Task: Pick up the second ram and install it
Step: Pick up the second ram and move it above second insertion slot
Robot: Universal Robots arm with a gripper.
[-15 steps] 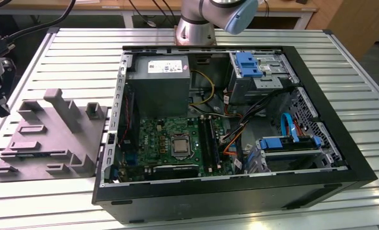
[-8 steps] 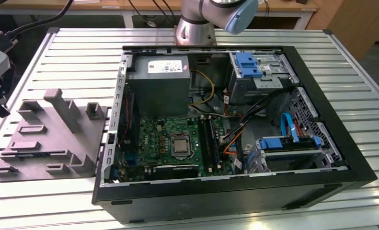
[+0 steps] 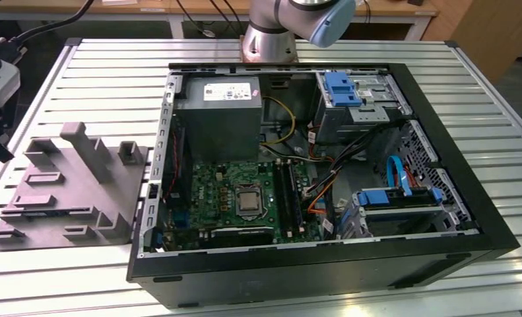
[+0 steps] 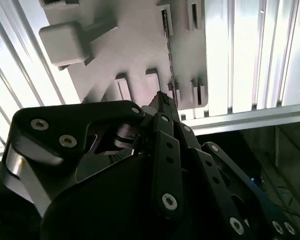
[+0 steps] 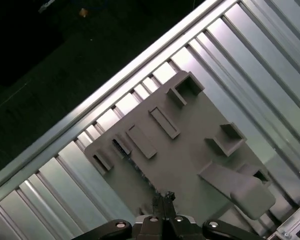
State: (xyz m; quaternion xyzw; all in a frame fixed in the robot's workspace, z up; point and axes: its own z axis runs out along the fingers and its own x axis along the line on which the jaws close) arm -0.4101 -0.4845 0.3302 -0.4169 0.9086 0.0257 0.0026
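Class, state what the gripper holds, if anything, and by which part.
Nothing: the black gripper is shut and empty, clear of the thin dark strip.

Exterior view: even overhead light falls on the slatted table (image 3: 472, 99), while the interior of the computer case (image 3: 331, 264) is in shade. Second wrist view: the table slats glare white behind the dark gripper (image 4: 163, 100). First wrist view: dim, with soft shadows on the grey fixture (image 5: 190, 150).

Probably a robotics lab: slatted aluminium table (image 3: 102, 86), opened computer case (image 3: 331, 277), wooden workbench (image 3: 84, 10) behind.
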